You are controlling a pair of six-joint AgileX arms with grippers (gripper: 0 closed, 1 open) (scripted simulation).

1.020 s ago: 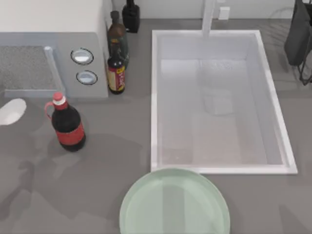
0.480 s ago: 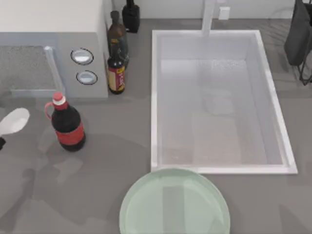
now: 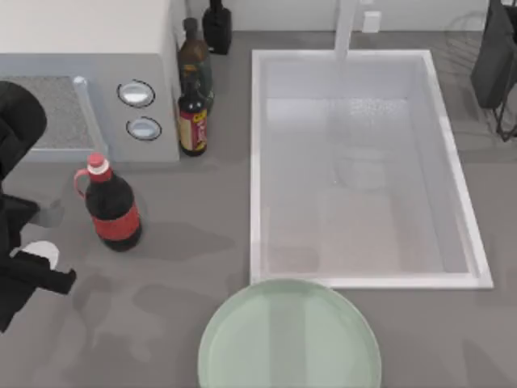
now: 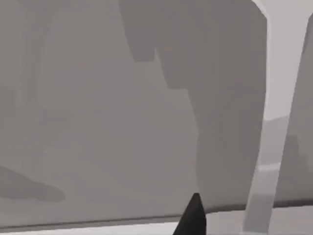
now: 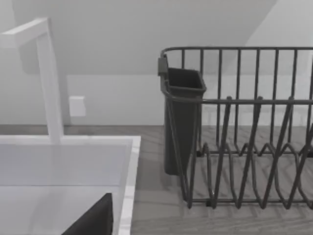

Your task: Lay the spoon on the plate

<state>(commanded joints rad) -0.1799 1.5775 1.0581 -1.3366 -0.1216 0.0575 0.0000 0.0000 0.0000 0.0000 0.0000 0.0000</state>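
Note:
The spoon (image 3: 43, 251) shows as a small white bowl at the table's left side, left of the cola bottle (image 3: 113, 212), and its handle is hidden. My left gripper (image 3: 34, 265) is shut on it, the black arm reaching in from the left edge. The pale mint-green plate (image 3: 289, 335) lies at the front centre, well to the right of the spoon, with nothing on it. A dark fingertip (image 4: 192, 217) of the left gripper shows over grey countertop in the left wrist view. In the right wrist view a dark fingertip (image 5: 93, 220) of my right gripper hangs over the sink corner.
A white sink (image 3: 255, 162) fills the centre right, with its faucet (image 5: 49, 78) behind. A microwave (image 3: 89, 73) stands at the back left beside dark sauce bottles (image 3: 192, 121). A wire dish rack (image 5: 244, 147) with a dark holder (image 5: 181, 117) stands at the far right.
The spoon has travelled from the left edge beside the microwave toward the front and slightly right. My left arm has come into the top view, holding it.

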